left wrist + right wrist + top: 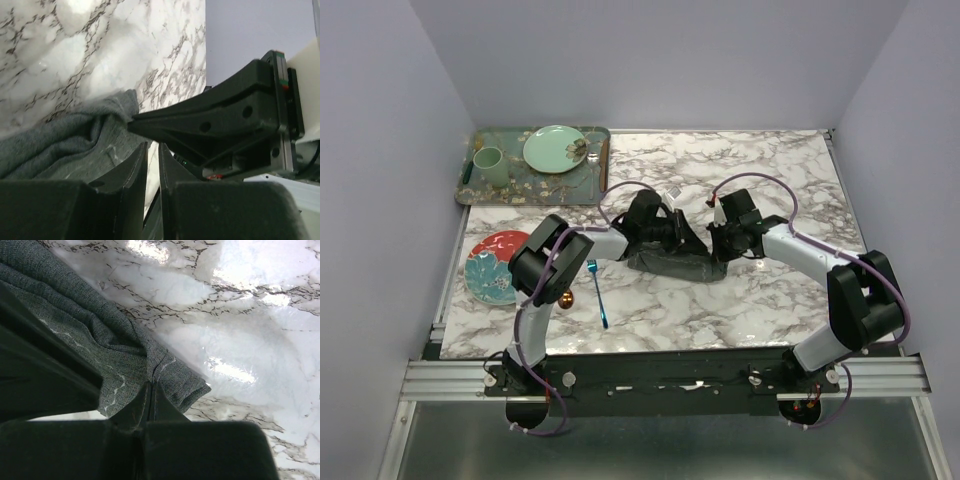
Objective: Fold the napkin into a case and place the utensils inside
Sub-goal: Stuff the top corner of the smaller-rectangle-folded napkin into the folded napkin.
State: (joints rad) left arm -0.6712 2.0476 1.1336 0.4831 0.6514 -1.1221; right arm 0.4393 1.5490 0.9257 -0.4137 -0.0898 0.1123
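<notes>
Folding the napkin (675,262) was underway.
Right gripper (150,390) pinched it; left gripper (152,165), barely parted and empty, likely needed a regrasp.

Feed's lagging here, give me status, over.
Left fingers parted, nothing between. Right fingers shut on napkin edge. Fork, spoon lie outside, left of it. Nothing in the way.

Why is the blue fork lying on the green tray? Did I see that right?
Not quite. The blue fork is not on the green tray. It lies on the marble table, well away from the tray, nearer the front edge. The top view shows this.
</notes>
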